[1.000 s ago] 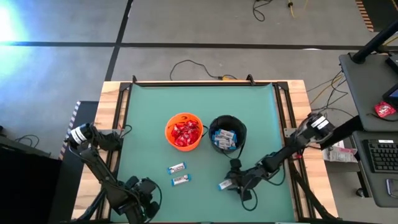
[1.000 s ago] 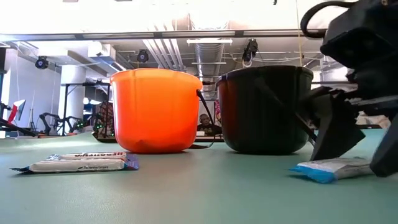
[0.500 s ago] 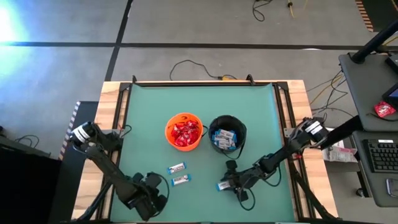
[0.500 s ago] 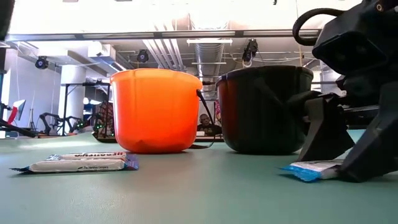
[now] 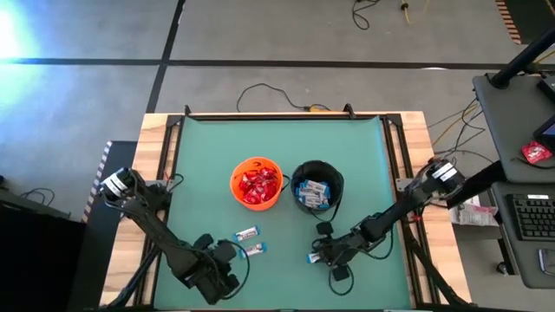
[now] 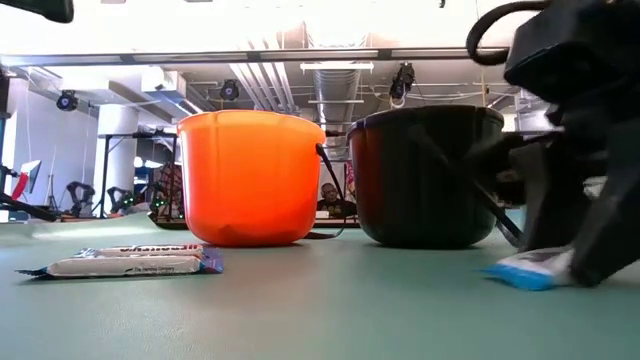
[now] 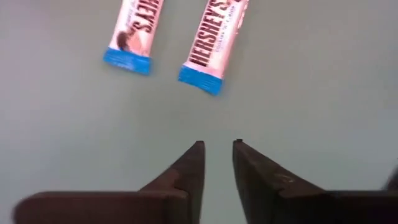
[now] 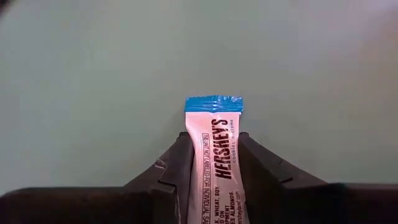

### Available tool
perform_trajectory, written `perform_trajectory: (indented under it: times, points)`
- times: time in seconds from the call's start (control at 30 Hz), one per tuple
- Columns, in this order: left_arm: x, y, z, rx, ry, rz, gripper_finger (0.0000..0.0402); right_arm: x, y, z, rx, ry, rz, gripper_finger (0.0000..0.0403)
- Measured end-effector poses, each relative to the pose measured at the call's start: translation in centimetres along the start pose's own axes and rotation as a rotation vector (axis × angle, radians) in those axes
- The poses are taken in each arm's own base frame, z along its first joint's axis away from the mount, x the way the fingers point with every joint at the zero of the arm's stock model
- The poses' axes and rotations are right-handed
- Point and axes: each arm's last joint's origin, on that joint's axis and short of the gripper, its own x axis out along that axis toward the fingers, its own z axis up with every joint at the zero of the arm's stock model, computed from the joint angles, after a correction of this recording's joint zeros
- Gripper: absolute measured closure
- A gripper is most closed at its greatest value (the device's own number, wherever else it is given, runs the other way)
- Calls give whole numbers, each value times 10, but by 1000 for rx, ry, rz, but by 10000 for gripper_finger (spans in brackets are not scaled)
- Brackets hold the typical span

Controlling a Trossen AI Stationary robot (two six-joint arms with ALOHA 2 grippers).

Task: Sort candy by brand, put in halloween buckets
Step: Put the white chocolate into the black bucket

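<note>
An orange bucket holds red packets, and a black bucket beside it holds white-and-blue bars. Both stand mid-table, as the low view shows for the orange bucket and the black bucket. Two white-and-blue bars lie flat on the mat in front of the orange bucket. My left gripper hovers just short of them, its fingers a narrow gap apart with nothing between. My right gripper is shut on a third bar in front of the black bucket. My right gripper pinches the bar by its two long edges between its two fingers. The fingers come slanting down from the table's right and lie along the bar. Its blue end sticks out past the fingertips, and the bar lies low on the mat.
The green mat is framed by black rails. A cable runs along the floor behind the far edge. A desk with a keyboard stands off the table's right side.
My left arm has swung from the near left corner toward the two loose bars. My right gripper's fingers have closed in on the third bar, which has shifted slightly along the mat and stays down on it.
</note>
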Motion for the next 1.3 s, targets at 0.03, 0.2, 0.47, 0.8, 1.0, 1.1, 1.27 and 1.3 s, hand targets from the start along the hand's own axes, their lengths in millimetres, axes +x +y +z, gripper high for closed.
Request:
perform_trajectory:
  times: [0.03,0.2,0.47,0.8,1.0,1.1,1.27,1.3]
  points:
    - [2,2,2,23,1,13,322,-8,1,8,-3,18,-6,305]
    - [8,15,25,98,-57,122,253,-66,2,69,22,-42,-36,306]
    - [13,28,36,235,-125,106,201,-171,-27,139,118,-225,-164,304]
    - [34,54,26,226,-357,-72,196,-206,-110,132,311,-269,-412,305]
    - [55,74,16,231,-452,-72,196,-184,-146,112,446,-174,-390,304]
    - [61,79,14,246,-508,-77,196,-175,-150,105,489,-179,-392,304]
    - [76,88,6,258,-554,-145,196,-159,-154,98,557,-199,-388,303]
    - [79,90,4,267,-562,-151,196,-156,-155,97,574,-195,-389,303]
